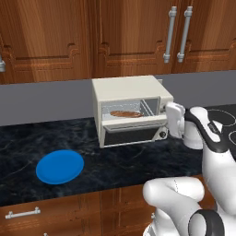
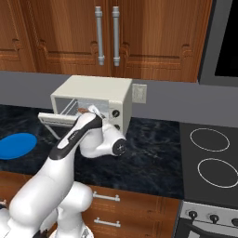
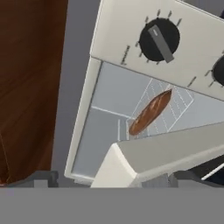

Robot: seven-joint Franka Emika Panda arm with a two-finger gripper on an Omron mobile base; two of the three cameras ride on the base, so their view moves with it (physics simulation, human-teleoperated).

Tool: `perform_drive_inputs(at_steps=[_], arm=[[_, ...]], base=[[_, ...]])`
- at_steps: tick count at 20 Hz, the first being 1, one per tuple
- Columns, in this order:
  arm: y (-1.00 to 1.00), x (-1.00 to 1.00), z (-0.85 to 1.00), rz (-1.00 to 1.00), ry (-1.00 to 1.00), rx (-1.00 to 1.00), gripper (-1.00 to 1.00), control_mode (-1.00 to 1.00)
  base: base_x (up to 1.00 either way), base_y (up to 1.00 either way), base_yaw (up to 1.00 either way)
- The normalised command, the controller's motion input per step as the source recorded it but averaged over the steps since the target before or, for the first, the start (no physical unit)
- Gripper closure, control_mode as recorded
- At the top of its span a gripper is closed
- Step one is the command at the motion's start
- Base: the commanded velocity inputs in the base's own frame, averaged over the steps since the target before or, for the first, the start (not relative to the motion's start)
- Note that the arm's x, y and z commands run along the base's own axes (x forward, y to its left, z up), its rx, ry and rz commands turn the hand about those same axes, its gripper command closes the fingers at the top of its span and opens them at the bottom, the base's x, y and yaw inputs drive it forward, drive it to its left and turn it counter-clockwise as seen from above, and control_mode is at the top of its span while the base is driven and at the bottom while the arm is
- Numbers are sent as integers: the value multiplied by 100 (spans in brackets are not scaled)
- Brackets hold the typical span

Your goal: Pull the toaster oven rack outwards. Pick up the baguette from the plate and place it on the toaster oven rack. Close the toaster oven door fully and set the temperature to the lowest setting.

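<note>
The cream toaster oven (image 1: 129, 90) stands on the counter with its door (image 1: 132, 133) partway up, leaving a gap at the top. Inside, the brown baguette (image 1: 126, 114) lies on the wire rack (image 1: 148, 109). The blue plate (image 1: 60, 166) sits bare at the front left. My gripper (image 1: 169, 120) hangs open at the oven's right front corner, beside the door's edge and holding nothing. In the hand view the baguette (image 3: 151, 111) rests on the rack (image 3: 175, 103), the door (image 3: 175, 148) crosses in front, and a dark knob (image 3: 159, 39) sits on the panel. My gripper (image 3: 113, 179) shows spread fingertips (image 3: 43, 178).
Dark marble counter (image 1: 120, 161) runs in front of the oven. Wooden cabinets (image 1: 124, 32) hang above. A stovetop (image 2: 211, 158) lies to the right, and a wall outlet (image 2: 139, 93) sits behind the oven.
</note>
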Motion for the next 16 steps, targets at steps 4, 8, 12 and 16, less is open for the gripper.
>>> perform_drive_inputs(at_steps=[4, 8, 12, 16], arm=[[1, 25, 16, -10, 0, 0, -100, -100], [0, 33, 6, -8, 0, 0, -100, -100], [0, 42, 1, -7, 0, 0, -100, -100], [0, 36, 1, -5, 0, 0, -100, -100]], base=[[0, 0, 0], [0, 0, 0], [0, 0, 0], [0, 0, 0]])
